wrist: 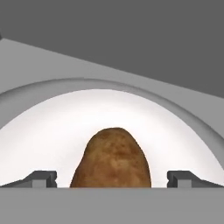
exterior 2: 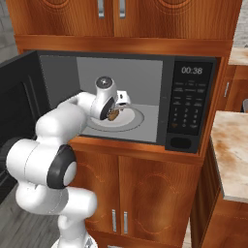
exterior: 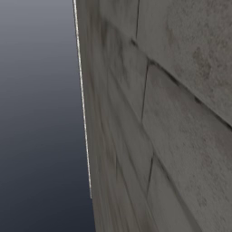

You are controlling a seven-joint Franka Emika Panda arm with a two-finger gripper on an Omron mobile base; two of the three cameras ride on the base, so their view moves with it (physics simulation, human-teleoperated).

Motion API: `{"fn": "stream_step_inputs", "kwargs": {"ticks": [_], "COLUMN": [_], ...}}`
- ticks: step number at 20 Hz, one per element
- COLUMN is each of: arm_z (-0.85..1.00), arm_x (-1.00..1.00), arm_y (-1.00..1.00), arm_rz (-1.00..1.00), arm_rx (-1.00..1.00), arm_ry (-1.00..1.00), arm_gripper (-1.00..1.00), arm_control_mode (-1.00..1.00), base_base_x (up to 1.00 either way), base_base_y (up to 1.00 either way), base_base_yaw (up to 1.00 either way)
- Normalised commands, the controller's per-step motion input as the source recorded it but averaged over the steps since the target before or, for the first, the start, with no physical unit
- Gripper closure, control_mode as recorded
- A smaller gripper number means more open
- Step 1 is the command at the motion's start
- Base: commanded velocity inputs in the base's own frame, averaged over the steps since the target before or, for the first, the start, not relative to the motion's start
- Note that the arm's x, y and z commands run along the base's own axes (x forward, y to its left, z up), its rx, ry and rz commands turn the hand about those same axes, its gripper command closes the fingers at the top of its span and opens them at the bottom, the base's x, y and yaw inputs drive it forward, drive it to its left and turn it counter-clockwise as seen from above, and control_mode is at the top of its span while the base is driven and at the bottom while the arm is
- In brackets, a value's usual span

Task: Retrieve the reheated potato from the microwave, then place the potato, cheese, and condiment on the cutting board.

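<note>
Rough matt potato (wrist: 111, 159) on a smooth white plate (wrist: 52, 131); glossy wooden cabinets (exterior 2: 145, 193).

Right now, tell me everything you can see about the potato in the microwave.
The potato is a small rounded lump with mottled tan-brown, rough-looking skin, narrower toward its top in the hand view. It sits on the white turntable plate inside the open microwave. The gripper is open, with a fingertip either side, each apart from the potato. Its underside is hidden.
</note>
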Motion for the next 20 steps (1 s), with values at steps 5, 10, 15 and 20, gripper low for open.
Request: {"fn": "stream_step_inputs", "kwargs": {"ticks": [5, 10, 15, 20], "arm_z": [-0.29, -0.25, -0.16, -0.03], "arm_x": [0.31, 0.14, -0.06, -0.34], "arm_y": [-0.04, -0.03, -0.02, -0.07], "arm_rz": [-0.01, -0.01, -0.03, -0.02], "arm_rx": [0.00, 0.00, 0.00, 0.04], "arm_ry": [0.06, 0.04, 0.00, -0.03], "arm_gripper": [-1.00, 1.00, 1.00, 1.00], "arm_control_mode": [-1.00, -1.00, -1.00, -1.00], "base_base_x": [0.00, 0.00, 0.00, 0.00], "base_base_y": [0.00, 0.00, 0.00, 0.00], "base_base_yaw": [0.00, 0.00, 0.00, 0.00]}}
